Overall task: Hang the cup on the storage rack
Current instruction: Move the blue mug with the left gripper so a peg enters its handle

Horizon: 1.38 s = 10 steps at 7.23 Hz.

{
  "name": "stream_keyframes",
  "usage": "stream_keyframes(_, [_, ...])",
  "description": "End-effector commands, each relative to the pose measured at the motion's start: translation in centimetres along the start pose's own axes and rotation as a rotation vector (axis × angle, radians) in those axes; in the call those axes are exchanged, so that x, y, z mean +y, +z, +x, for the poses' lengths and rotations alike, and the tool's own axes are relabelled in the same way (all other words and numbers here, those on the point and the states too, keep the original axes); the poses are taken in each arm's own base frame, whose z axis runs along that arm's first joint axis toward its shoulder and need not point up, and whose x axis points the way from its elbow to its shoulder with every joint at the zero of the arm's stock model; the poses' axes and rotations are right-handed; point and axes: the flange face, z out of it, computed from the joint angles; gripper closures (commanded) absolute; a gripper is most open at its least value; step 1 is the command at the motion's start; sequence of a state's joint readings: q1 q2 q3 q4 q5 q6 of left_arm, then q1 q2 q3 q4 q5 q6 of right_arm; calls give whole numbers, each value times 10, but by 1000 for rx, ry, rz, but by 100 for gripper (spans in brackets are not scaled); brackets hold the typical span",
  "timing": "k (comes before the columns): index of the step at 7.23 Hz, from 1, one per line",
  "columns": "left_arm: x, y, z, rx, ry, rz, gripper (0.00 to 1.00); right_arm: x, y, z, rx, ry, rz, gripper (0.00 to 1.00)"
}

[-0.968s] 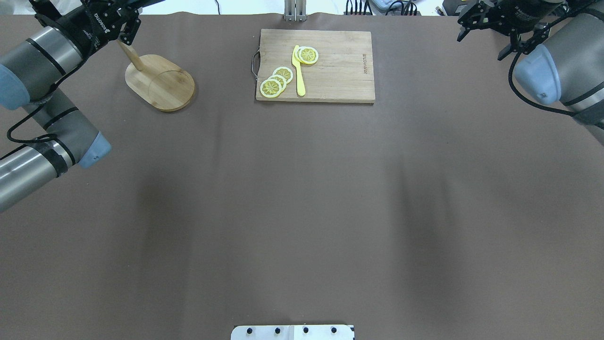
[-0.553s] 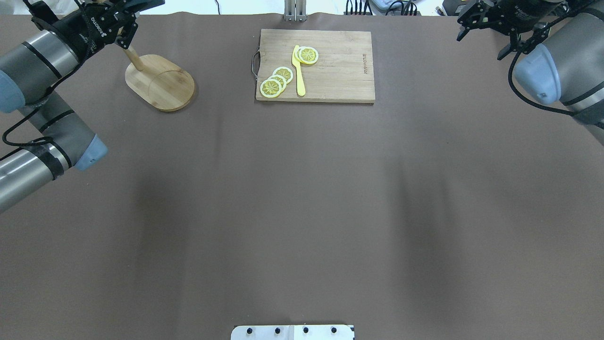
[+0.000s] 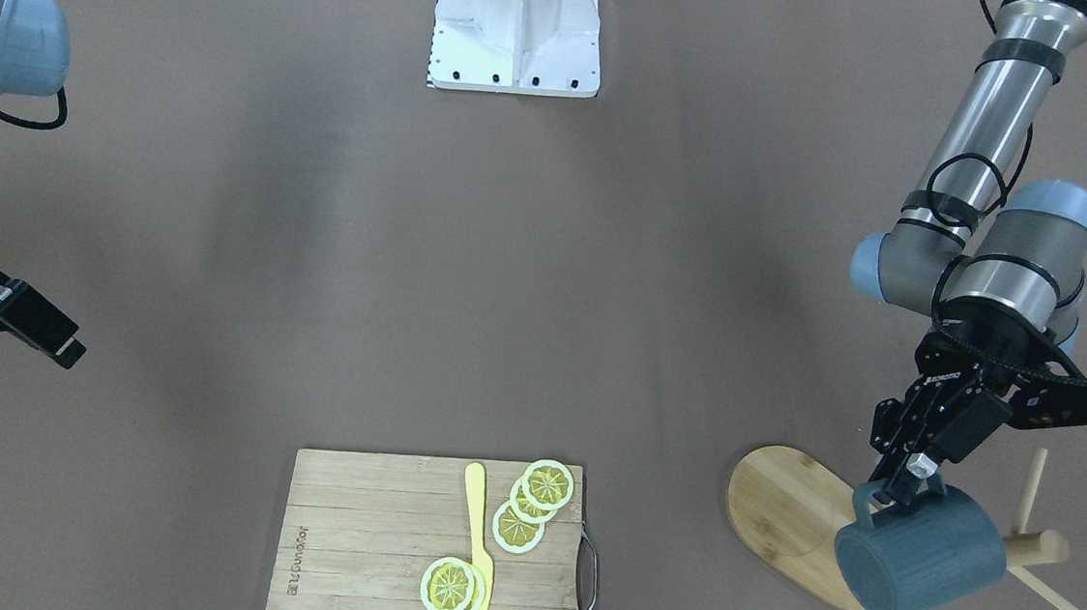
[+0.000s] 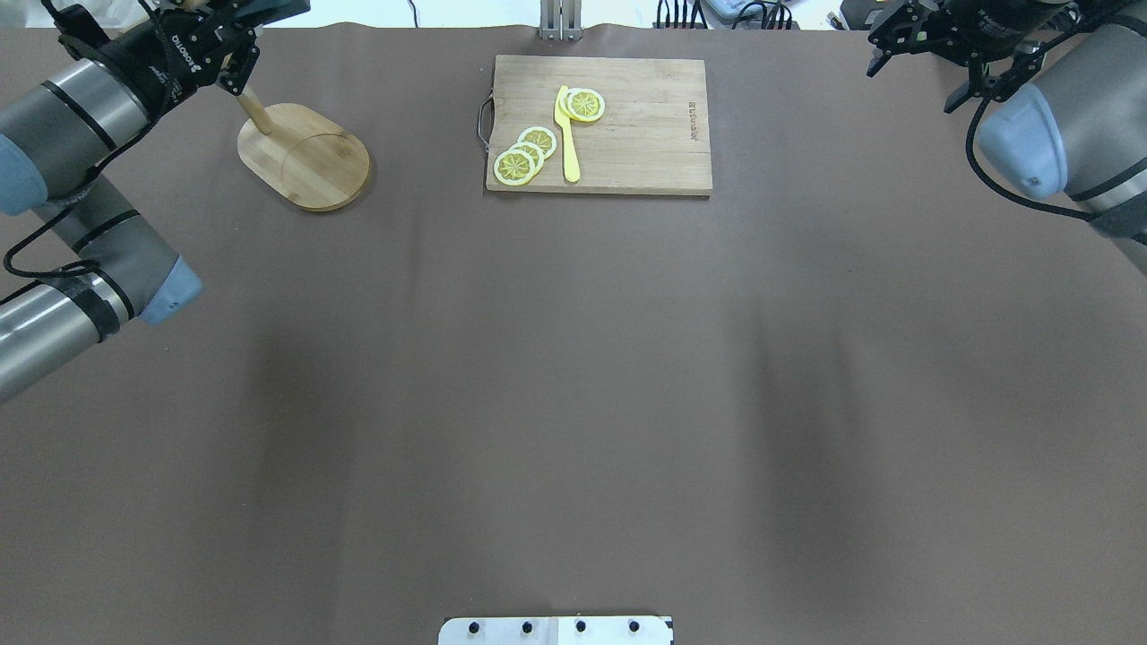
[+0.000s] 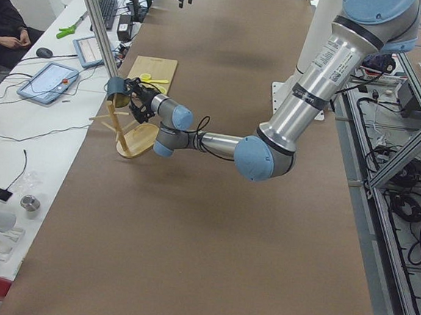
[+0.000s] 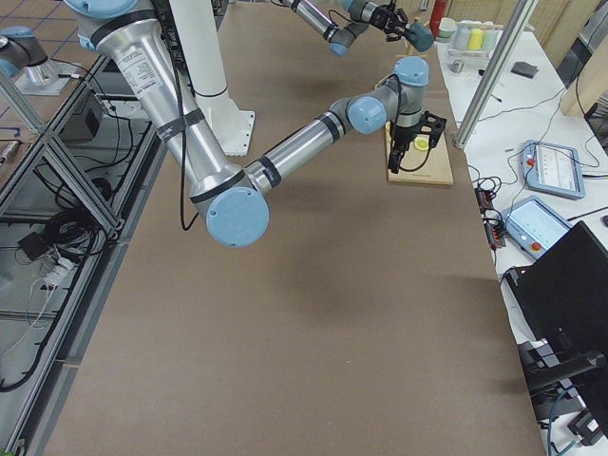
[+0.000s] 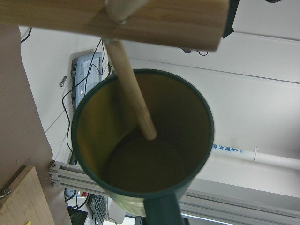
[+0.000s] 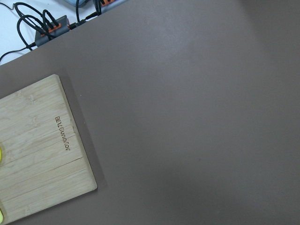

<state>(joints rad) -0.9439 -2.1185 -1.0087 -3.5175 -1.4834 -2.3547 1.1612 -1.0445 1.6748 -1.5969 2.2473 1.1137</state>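
Cup [image 3: 921,560] tilted over storage rack [image 3: 780,503] peg, handle pinched by left end effector [image 3: 905,489]

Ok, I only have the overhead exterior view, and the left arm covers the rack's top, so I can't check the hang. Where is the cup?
Observer: The front-facing view shows the left gripper holding the cup at its handle, tipped on its side at the storage rack.
Operator: Is a peg through the handle?
Observer: No. In the left wrist view a peg reaches into the cup's open mouth instead.
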Motion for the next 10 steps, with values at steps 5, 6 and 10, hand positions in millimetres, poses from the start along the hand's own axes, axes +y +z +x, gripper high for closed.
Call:
stream_keyframes(5, [-10,-3,-3,-11,-31,18,100,0,0,0,2,1,1,0])
stream_keyframes(6, [-9,-3,-2,-10,-33,17,100,0,0,0,1,0,1,0])
stream_keyframes(10, [-16,-11,-11,-21,-84,29,100,1,1,0,2,0,0,0])
